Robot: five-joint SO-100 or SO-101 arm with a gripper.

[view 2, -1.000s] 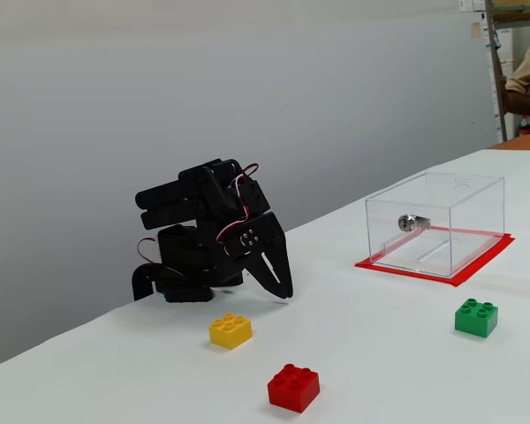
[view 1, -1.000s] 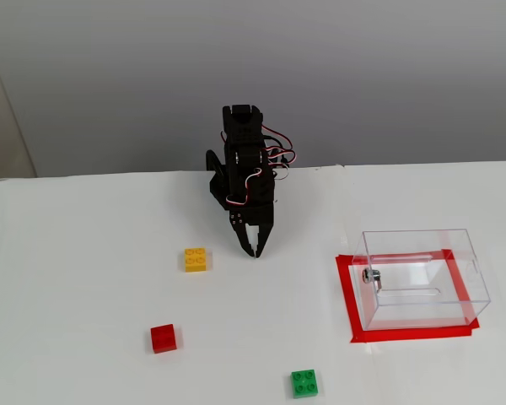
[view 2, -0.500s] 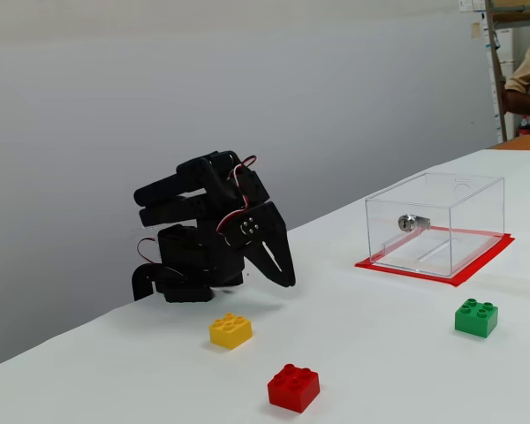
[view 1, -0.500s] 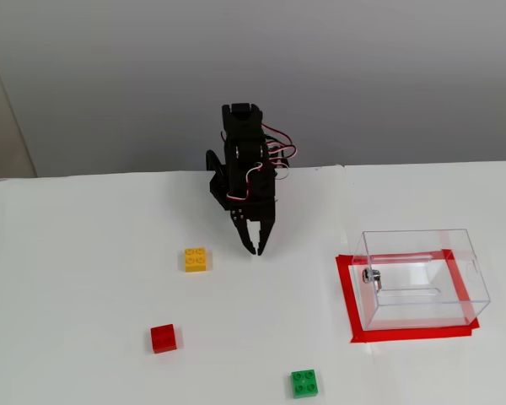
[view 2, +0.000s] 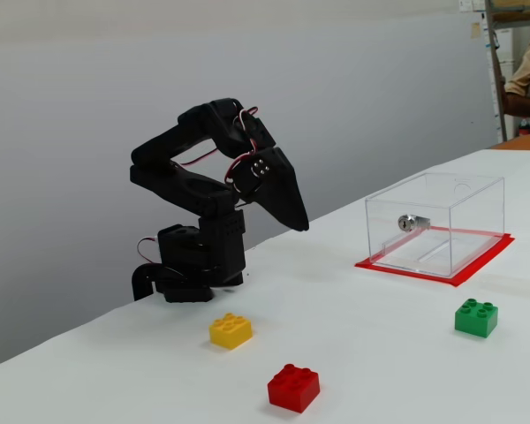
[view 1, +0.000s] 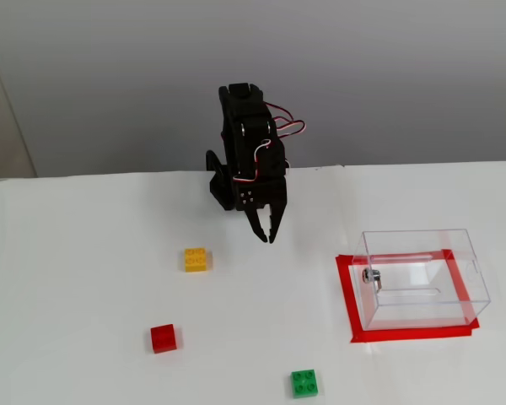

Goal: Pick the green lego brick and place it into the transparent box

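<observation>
Near the worktop's six o'clock edge in a fixed view, the green lego brick [view 1: 304, 382] lies untouched, well apart from the jaws [view 1: 266, 237], which seem nearly closed and empty; the transparent box [view 1: 422, 277] at three o'clock holds nothing, so everything remains.

green lego brick [view 2: 475, 317]: glossy plastic | transparent box [view 2: 442, 221]: clear plastic, metal knob

Three bricks: one green lego brick [view 1: 304, 383], one red brick [view 1: 163, 338], one yellow brick [view 1: 196, 259]; one transparent box [view 1: 422, 278].
</observation>
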